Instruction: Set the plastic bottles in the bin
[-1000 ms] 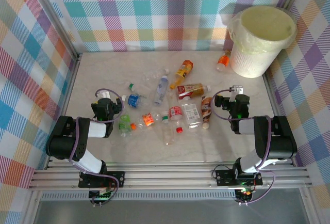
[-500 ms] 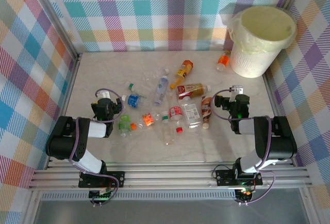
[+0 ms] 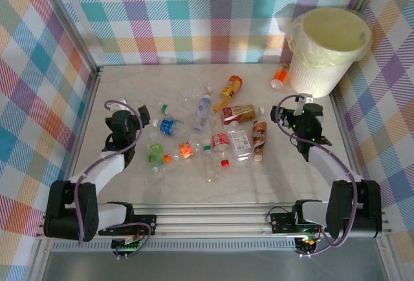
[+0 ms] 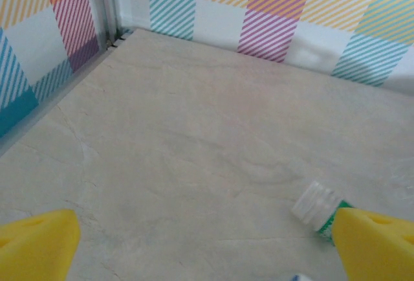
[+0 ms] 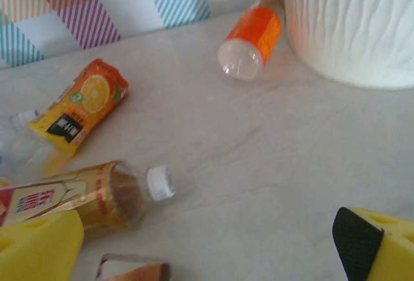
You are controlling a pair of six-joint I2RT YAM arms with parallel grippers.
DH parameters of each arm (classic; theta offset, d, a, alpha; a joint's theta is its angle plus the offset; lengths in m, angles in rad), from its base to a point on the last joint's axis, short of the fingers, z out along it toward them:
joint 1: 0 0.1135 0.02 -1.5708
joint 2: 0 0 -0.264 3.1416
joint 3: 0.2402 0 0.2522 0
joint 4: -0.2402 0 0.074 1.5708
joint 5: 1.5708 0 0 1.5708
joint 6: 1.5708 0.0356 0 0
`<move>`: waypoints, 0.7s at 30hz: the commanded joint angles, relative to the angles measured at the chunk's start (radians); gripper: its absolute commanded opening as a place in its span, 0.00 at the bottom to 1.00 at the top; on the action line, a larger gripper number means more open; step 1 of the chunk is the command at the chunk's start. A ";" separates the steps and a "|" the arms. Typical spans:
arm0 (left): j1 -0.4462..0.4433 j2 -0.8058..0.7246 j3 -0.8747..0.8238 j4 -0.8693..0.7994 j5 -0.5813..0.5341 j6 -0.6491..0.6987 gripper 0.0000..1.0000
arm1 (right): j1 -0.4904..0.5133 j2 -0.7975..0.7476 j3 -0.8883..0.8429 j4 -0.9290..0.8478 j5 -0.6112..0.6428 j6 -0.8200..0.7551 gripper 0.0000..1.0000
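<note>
Several crushed plastic bottles (image 3: 213,132) lie scattered mid-table. One more, an orange bottle (image 3: 280,76) (image 5: 249,41), rests against the foot of the white bin (image 3: 328,51) (image 5: 352,22) at the far right. My left gripper (image 3: 121,114) (image 4: 207,255) hangs open over bare table left of the pile, with a green-labelled, white-capped bottle (image 4: 317,206) by its right finger. My right gripper (image 3: 294,107) (image 5: 207,255) is open and empty right of the pile. A brown bottle with a white cap (image 5: 97,197) (image 3: 239,112) lies by its left finger, and an orange-juice bottle (image 5: 77,103) lies farther off.
Checked walls close the table on three sides, with a metal frame post at the far left corner (image 4: 107,9). Bare marble tabletop (image 3: 142,83) stretches ahead of the left gripper and between the right gripper and the bin.
Both arms have unfolded and raised their grippers higher above the table, with hardly any sideways or forward movement. The jaws stayed open and the bottles lie as before.
</note>
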 commanded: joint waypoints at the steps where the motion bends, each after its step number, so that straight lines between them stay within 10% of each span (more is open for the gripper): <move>1: -0.008 -0.064 0.055 -0.249 0.035 -0.155 1.00 | 0.010 -0.008 0.065 -0.268 -0.107 0.157 1.00; 7: -0.009 -0.160 0.110 -0.505 0.045 -0.320 1.00 | 0.043 0.066 0.174 -0.464 -0.271 0.195 1.00; 21: -0.007 -0.292 0.038 -0.481 0.188 -0.415 1.00 | 0.261 0.354 0.390 -0.603 0.017 0.257 1.00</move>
